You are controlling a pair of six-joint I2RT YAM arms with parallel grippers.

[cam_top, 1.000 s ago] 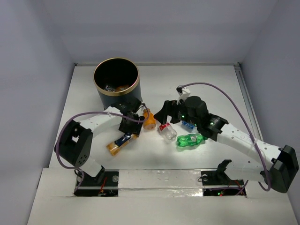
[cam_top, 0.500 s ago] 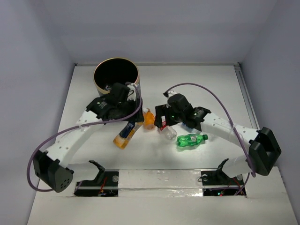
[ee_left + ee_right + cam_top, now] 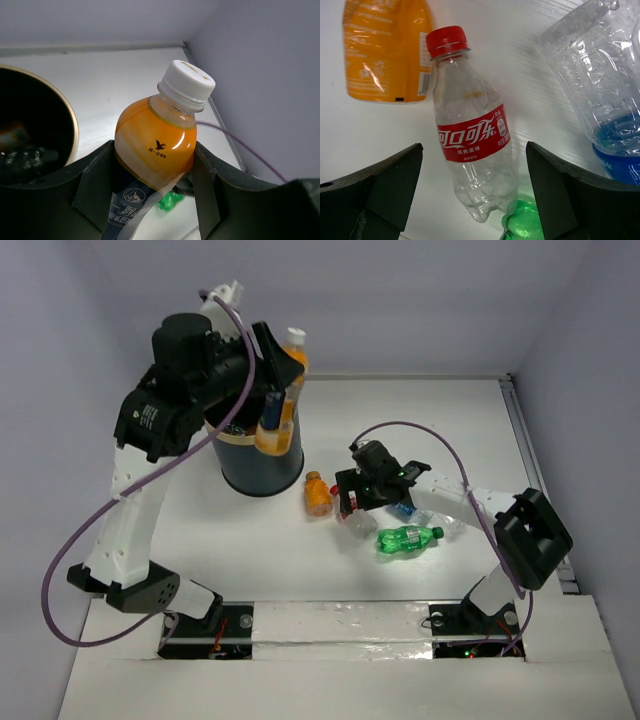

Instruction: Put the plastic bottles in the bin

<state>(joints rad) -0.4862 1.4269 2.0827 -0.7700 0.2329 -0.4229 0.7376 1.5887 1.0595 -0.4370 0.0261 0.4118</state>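
The left gripper (image 3: 152, 172) clamps an orange bottle (image 3: 157, 132) by its body, cap up. The bin (image 3: 71, 125) opens below and to its left. The right gripper (image 3: 476, 185), spread wide, straddles the red-labelled bottle (image 3: 470, 140), whose long axis runs lengthwise between the fingers.

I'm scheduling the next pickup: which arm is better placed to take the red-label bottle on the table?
Right. The right gripper hangs over the red-label bottle, jaws open either side; the left gripper is raised by the bin, shut on an orange bottle.
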